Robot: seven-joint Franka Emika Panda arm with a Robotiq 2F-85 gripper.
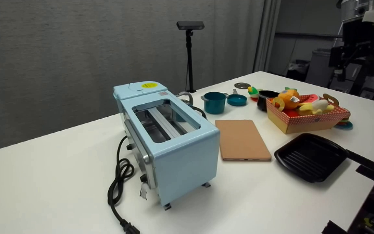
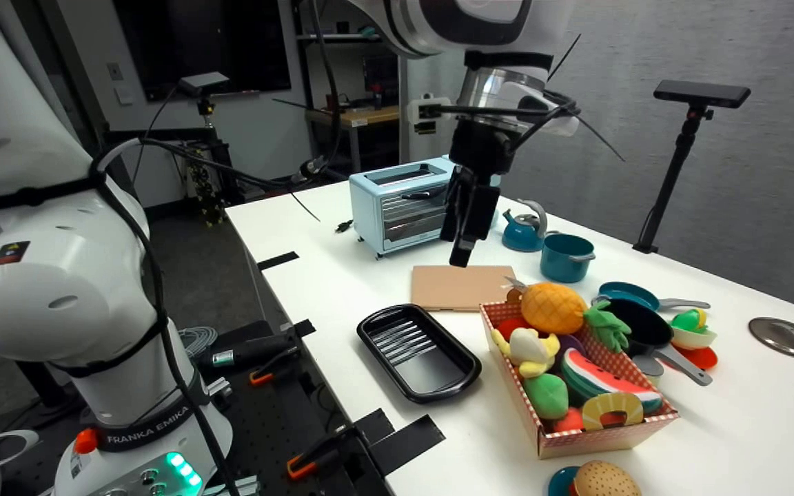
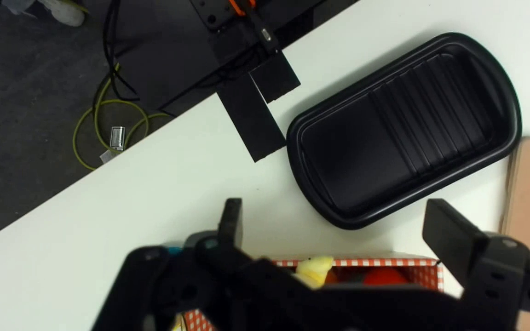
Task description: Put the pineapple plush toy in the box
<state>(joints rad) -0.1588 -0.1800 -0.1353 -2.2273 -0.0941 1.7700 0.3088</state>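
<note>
The pineapple plush toy, with an orange-yellow body and green leaves, shows in both exterior views (image 1: 285, 97) (image 2: 552, 308). It lies on top of other toy foods in the tan box with a red checked rim (image 1: 310, 127) (image 2: 604, 439). My gripper (image 1: 355, 73) (image 2: 462, 255) is raised above the table, apart from the toy and the box. In the wrist view its fingers (image 3: 336, 220) are wide apart with nothing between them. The box rim (image 3: 366, 262) shows below the fingers there. The pineapple is hidden in the wrist view.
A black pan (image 1: 310, 157) (image 2: 431, 365) (image 3: 403, 133) lies beside the box. A flat brown board (image 1: 243, 139) (image 2: 459, 286) lies between pan and blue toaster oven (image 1: 187, 169) (image 2: 404, 207). Teal pot (image 2: 567, 258), black pot (image 2: 635, 324) and toy burger (image 2: 607, 480) stand around the box.
</note>
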